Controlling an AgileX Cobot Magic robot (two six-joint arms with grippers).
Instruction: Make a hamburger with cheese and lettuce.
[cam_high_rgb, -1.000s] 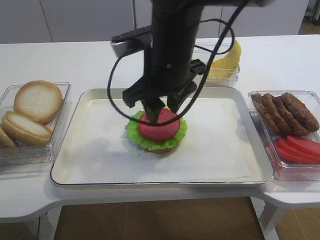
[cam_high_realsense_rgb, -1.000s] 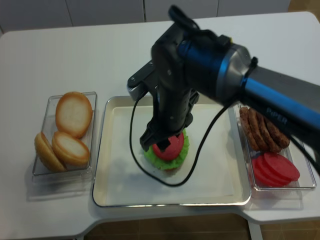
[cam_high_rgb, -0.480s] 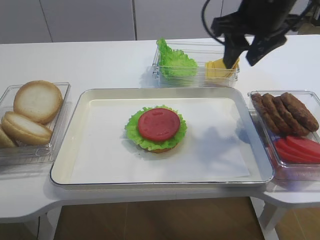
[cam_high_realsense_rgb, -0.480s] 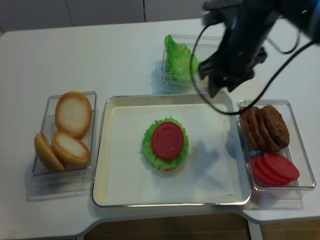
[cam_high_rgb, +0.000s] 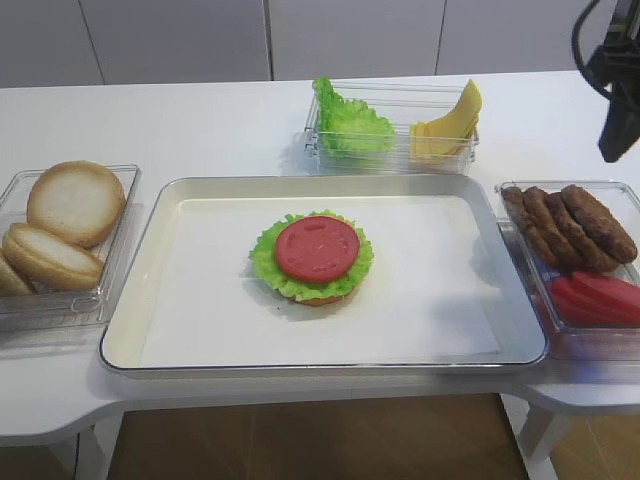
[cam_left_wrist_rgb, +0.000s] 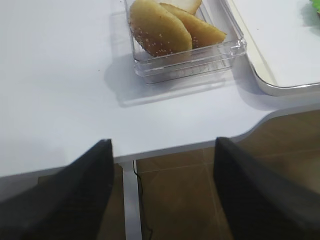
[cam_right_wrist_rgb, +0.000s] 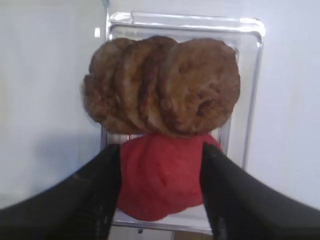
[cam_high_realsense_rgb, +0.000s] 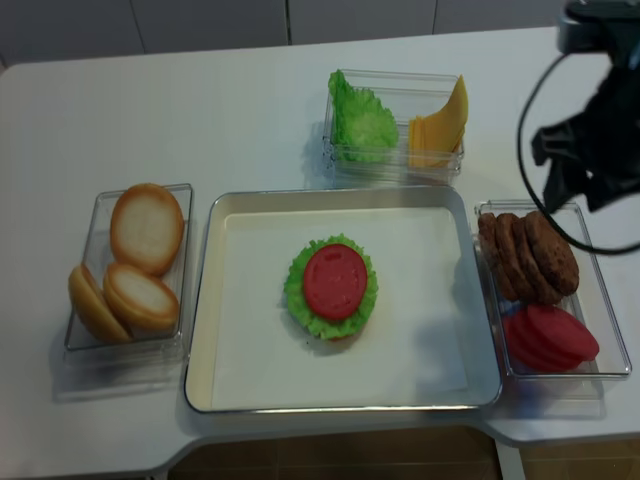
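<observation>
So far the hamburger (cam_high_rgb: 312, 259), a low stack of tan bun base, ruffled bright-green lettuce leaf (cam_high_rgb: 268, 259) and a red round tomato slice (cam_high_rgb: 317, 247) on top, sits near the middle of the shallow metal tray (cam_high_rgb: 130, 300). Judging by this, the base and lettuce are done, while cheese and a top bun remain; no patty shows in the stack. The thin pale-yellow cheese slices (cam_high_rgb: 445, 130) lean in the clear tub just behind the tray's far edge, next to spare green leaves (cam_high_realsense_rgb: 362, 118).

Right of the tray, the right gripper (cam_right_wrist_rgb: 160, 190) hovers above the clear box of brown patties (cam_right_wrist_rgb: 162, 85) and red slices (cam_right_wrist_rgb: 160, 182), jaws wide and holding nothing. The left gripper (cam_left_wrist_rgb: 162, 187) hangs beyond the table edge, left of the tray near the pale bun halves (cam_left_wrist_rgb: 159, 27), jaws wide, empty.

Both grippers' fingertips show in the wrist views, and whatever lies under the tomato is hidden.
</observation>
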